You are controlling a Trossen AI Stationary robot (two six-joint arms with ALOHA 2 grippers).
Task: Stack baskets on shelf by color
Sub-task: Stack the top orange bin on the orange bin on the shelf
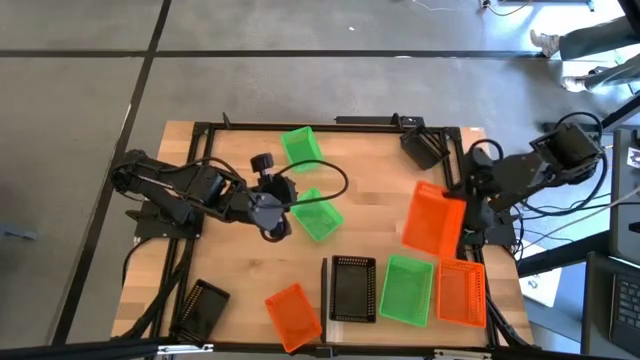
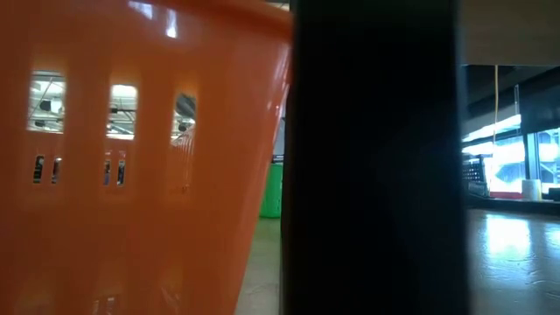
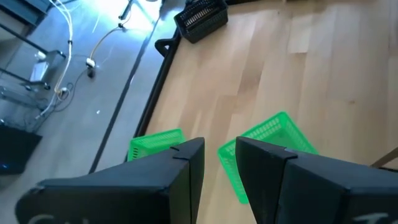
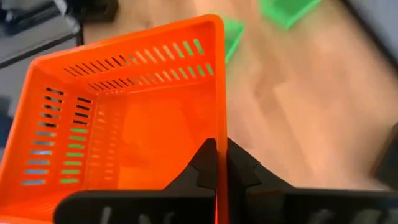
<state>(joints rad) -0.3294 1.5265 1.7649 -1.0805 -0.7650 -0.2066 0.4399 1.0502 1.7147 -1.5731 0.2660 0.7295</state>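
Note:
My right gripper (image 4: pixel 221 155) is shut on an orange basket (image 1: pixel 433 218), held tilted above the table's right side. On the pale shelf (image 1: pixel 330 318) at the near edge stand a black basket (image 1: pixel 352 288), a green basket (image 1: pixel 407 290) and an orange basket (image 1: pixel 462 292), side by side. My left gripper (image 1: pixel 279 222) hovers open at mid-table, just left of a green basket (image 1: pixel 319 216); in its wrist view that basket (image 3: pixel 270 140) lies ahead of the fingers. A second green basket (image 1: pixel 300 145) lies nearer the far edge. My right gripper pinches one short end wall of the orange basket at its rim (image 4: pixel 217 118), one finger inside the basket and one outside. The fingers come from the table's right side. The basket is lifted clear and tilted, its open side facing the wrist camera.
A loose orange basket (image 1: pixel 293 315) lies near the near edge, left of the shelf. One black basket (image 1: pixel 203 308) sits at the near left corner and another (image 1: pixel 422 148) at the far right. In the low view the orange basket (image 2: pixel 131 157) and a dark shape block most sight.

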